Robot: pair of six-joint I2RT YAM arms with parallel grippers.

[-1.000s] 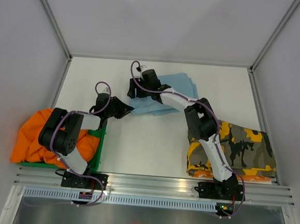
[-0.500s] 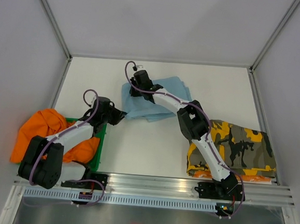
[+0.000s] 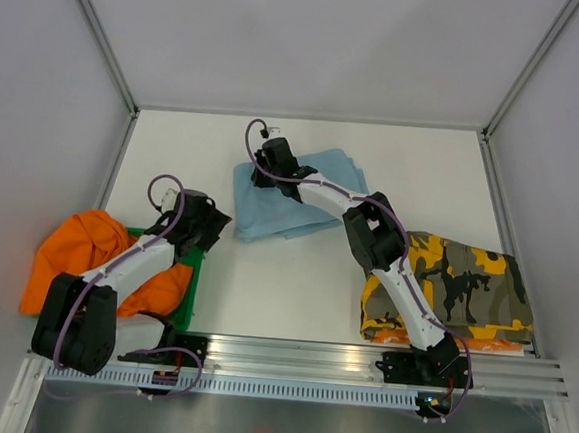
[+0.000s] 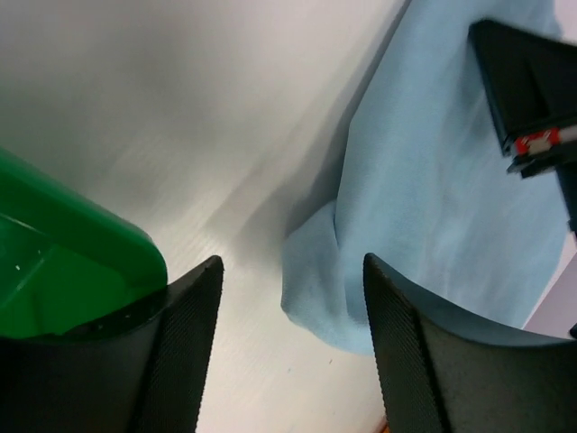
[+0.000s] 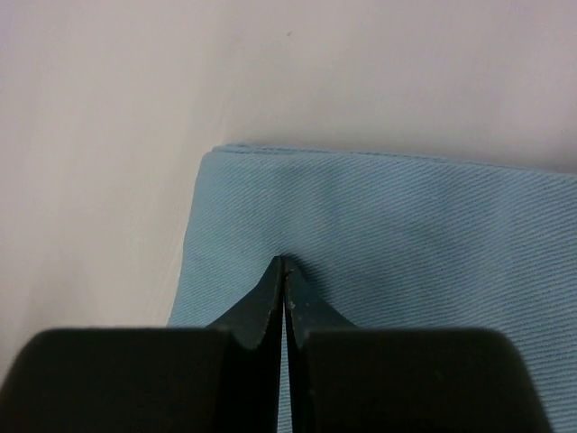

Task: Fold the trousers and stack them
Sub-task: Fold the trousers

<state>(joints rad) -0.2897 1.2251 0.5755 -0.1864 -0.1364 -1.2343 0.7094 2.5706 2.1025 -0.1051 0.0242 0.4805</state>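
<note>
The light-blue trousers [image 3: 270,210] lie folded at the table's middle back. My right gripper [image 3: 261,171] reaches over them to their far-left corner. In the right wrist view its jaws [image 5: 284,262] are shut, tips pinched into the blue cloth [image 5: 406,234]. My left gripper [image 3: 219,223] hovers just left of the near-left corner, open and holding nothing. In the left wrist view that rounded corner [image 4: 325,298] lies between and beyond the fingers [image 4: 290,262]. Folded camouflage trousers [image 3: 475,281] rest at the right. Orange trousers [image 3: 66,249] are bunched at the left.
A green tray [image 3: 197,269] sits under the orange heap, its rim [image 4: 54,262] close beside my left fingers. A strip of orange cloth [image 3: 400,337] shows under the camouflage stack. Frame posts and white walls bound the table.
The left gripper opened, let go of the blue trousers' near-left corner and drew back. The right gripper shut at the far-left corner. The blue cloth now reaches further left.
</note>
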